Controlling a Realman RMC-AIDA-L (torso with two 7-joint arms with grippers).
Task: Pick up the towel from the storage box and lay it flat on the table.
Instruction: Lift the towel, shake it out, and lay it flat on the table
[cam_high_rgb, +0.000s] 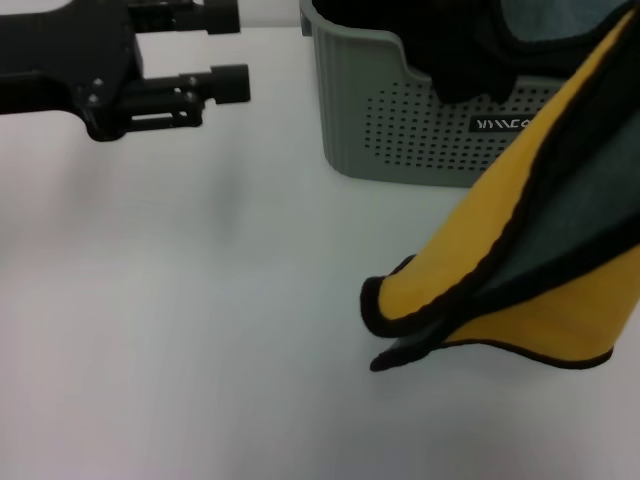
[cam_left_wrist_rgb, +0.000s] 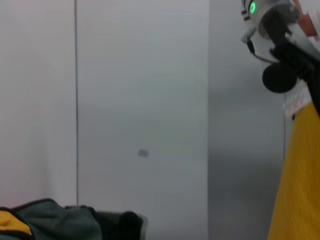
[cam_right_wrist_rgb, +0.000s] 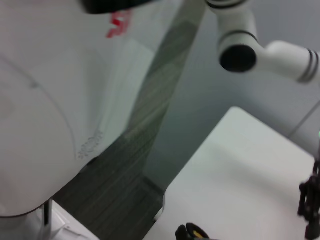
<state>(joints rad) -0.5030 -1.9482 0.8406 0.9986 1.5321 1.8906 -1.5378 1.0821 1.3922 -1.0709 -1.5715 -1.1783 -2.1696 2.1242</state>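
The towel (cam_high_rgb: 540, 250), yellow on one face and grey-teal on the other with black edging, hangs down from the upper right in front of the storage box (cam_high_rgb: 400, 120). Its lowest corner hangs curled above the table (cam_high_rgb: 180, 330). In the left wrist view the towel (cam_left_wrist_rgb: 300, 190) hangs straight below my right gripper (cam_left_wrist_rgb: 309, 87), which holds its top; the head view does not show this gripper. My left gripper (cam_high_rgb: 235, 50) hovers open and empty over the table, left of the box.
A black cloth (cam_high_rgb: 470, 60) drapes over the box's rim. Grey-teal and yellow cloth folds (cam_left_wrist_rgb: 50, 220) show low in the left wrist view. The right wrist view shows the robot's body, the floor and the table's edge (cam_right_wrist_rgb: 165, 200).
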